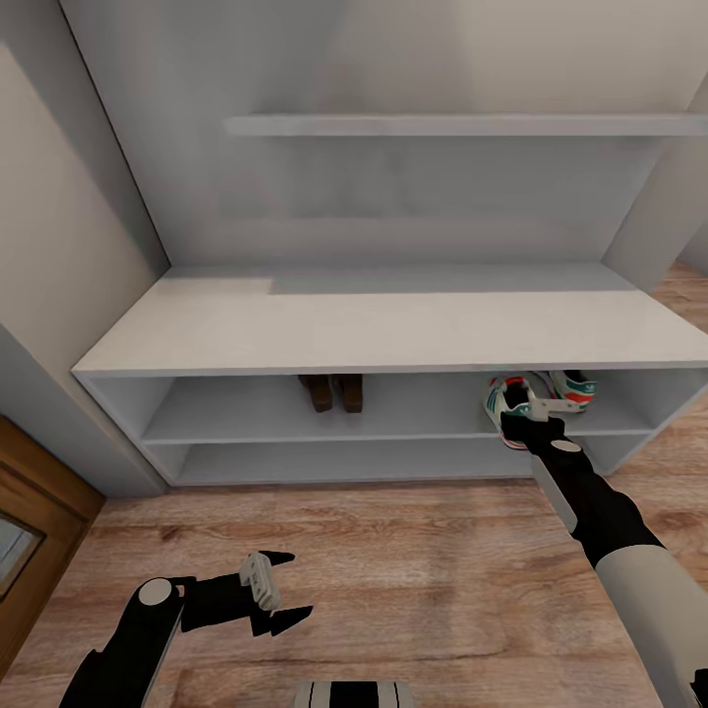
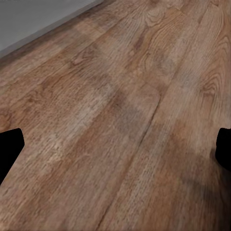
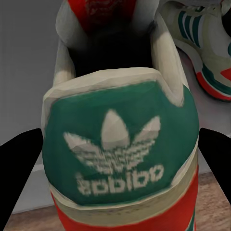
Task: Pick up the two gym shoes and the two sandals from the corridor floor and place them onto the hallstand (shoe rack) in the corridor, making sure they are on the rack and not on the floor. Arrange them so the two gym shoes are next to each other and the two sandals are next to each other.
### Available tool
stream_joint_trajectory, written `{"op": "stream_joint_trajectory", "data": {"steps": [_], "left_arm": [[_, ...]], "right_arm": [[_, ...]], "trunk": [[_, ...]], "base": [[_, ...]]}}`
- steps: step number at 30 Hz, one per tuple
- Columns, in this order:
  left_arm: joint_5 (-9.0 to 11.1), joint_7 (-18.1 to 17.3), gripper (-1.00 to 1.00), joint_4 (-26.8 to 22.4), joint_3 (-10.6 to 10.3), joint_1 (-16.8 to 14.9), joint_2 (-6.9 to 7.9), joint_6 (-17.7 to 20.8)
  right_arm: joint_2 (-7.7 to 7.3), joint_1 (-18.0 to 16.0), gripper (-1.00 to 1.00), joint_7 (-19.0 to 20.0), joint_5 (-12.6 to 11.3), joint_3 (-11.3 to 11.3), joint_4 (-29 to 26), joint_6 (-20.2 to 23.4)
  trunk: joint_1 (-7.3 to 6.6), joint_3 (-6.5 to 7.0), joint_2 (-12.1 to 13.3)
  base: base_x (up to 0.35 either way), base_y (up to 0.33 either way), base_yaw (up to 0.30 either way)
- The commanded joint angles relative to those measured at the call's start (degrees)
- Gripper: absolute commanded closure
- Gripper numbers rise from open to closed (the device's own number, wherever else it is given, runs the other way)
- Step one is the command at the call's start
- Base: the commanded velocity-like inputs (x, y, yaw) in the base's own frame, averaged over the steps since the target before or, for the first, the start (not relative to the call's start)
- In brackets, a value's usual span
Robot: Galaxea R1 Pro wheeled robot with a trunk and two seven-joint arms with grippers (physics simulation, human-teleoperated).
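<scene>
My right gripper (image 1: 536,413) grasps one gym shoe (image 1: 508,401) at the hallstand's (image 1: 393,334) upper shelf, right end — second gym shoe (image 1: 573,389) just beside it. Two sandals (image 1: 332,391) sit mid-shelf. Left gripper (image 1: 285,588) released over corridor floor (image 1: 413,560).

Gym shoe heel (image 3: 120,144) between dark fingers (image 3: 19,163), second shoe (image 3: 202,43) beside.

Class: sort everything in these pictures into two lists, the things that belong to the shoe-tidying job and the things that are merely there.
Belongs to the job:
- hallstand
- two sandals, on its upper shelf
- gym shoe at the right gripper
- second gym shoe beside it
- corridor floor
- left gripper, open over bare floor

Merely there:
- wall shelf
- wooden door
</scene>
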Motion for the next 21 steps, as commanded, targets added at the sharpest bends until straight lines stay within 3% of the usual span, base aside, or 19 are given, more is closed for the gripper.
{"op": "stream_joint_trajectory", "data": {"steps": [1,21], "left_arm": [[0.0,0.0,-1.00,0.0,0.0,0.0,-0.04,0.0],[-0.1,0.0,-1.00,0.0,-0.1,0.0,-0.17,0.0]], "right_arm": [[0.00,0.0,1.00,0.0,0.0,0.0,0.0,0.0],[0.00,0.0,1.00,0.0,-0.1,0.0,0.0,-0.1]], "trunk": [[0.00,0.00,0.0],[0.00,0.00,0.0]], "base": [[0.000,0.000,0.000],[0.080,-0.076,0.000]]}}
